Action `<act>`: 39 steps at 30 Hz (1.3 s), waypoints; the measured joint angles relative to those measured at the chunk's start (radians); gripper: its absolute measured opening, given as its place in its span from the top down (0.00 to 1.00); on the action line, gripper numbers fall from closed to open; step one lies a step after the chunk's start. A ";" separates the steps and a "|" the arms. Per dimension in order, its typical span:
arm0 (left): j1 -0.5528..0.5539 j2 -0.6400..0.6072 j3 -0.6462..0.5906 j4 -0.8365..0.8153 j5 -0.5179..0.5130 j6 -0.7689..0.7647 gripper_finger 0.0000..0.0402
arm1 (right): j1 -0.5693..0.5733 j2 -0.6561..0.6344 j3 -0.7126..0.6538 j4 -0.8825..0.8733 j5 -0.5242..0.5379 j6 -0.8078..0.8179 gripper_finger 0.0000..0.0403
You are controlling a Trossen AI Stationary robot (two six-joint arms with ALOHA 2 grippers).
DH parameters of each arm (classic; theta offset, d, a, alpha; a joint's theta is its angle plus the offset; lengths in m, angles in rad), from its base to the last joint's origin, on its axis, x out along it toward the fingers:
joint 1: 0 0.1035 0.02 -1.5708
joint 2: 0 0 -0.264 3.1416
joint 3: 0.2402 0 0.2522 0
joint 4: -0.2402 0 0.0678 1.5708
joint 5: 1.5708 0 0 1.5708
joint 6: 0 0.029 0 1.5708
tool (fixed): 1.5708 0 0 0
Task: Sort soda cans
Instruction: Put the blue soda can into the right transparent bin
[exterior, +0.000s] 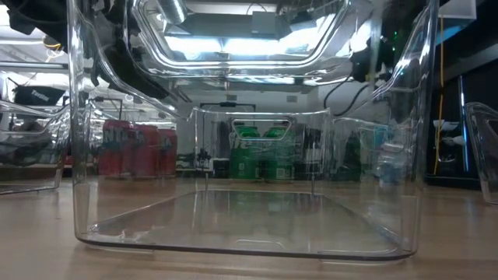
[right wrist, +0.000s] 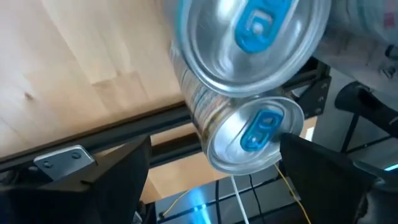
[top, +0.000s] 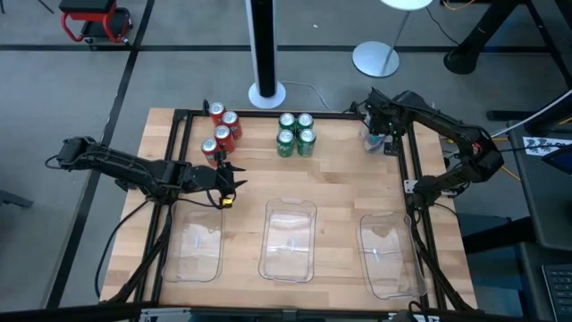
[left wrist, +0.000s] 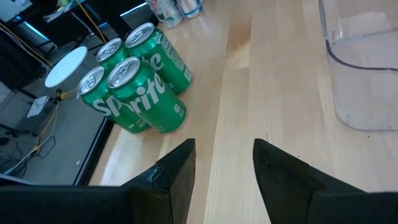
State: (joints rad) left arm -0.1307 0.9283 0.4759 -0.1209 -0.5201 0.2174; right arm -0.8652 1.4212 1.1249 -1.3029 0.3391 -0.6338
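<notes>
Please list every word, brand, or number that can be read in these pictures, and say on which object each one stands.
"Sprite": on the side of the green cans, clear in the left wrist view.
Red cans: lettering too small and blurred to read.
Silver cans: blue tabs on the tops and printing on the sides show; no text readable.
Clear trays: no text.
Background signs in the low view: too blurred to read.

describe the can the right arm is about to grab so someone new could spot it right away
Start at the wooden table and go to its far right corner, where the right tool stands open over a small huddle of silver cans. The one between its fingers is the silver can with the blue pull tab. Unlike the green cans and red cans along the same far edge, it is silver with coloured printing on its side.
</notes>
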 joint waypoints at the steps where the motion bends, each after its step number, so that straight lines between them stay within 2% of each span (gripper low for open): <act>1: 0.000 0.000 0.000 0.000 0.000 0.000 0.62 | 0.000 0.000 0.000 0.000 0.001 0.000 0.12; 11: 0.000 0.000 0.000 0.002 0.000 0.003 0.62 | 0.001 -0.004 0.004 0.005 -0.007 0.030 0.12; 29: 0.001 0.000 0.000 0.005 0.000 0.004 0.62 | 0.001 0.003 0.006 0.071 0.071 0.113 0.12; 39: 0.001 0.000 0.000 0.003 0.000 0.007 0.62 | 0.001 0.003 -0.057 0.147 0.078 0.129 0.12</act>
State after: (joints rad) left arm -0.1299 0.9283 0.4763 -0.1181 -0.5201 0.2249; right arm -0.8639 1.4246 1.0682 -1.1563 0.4168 -0.5053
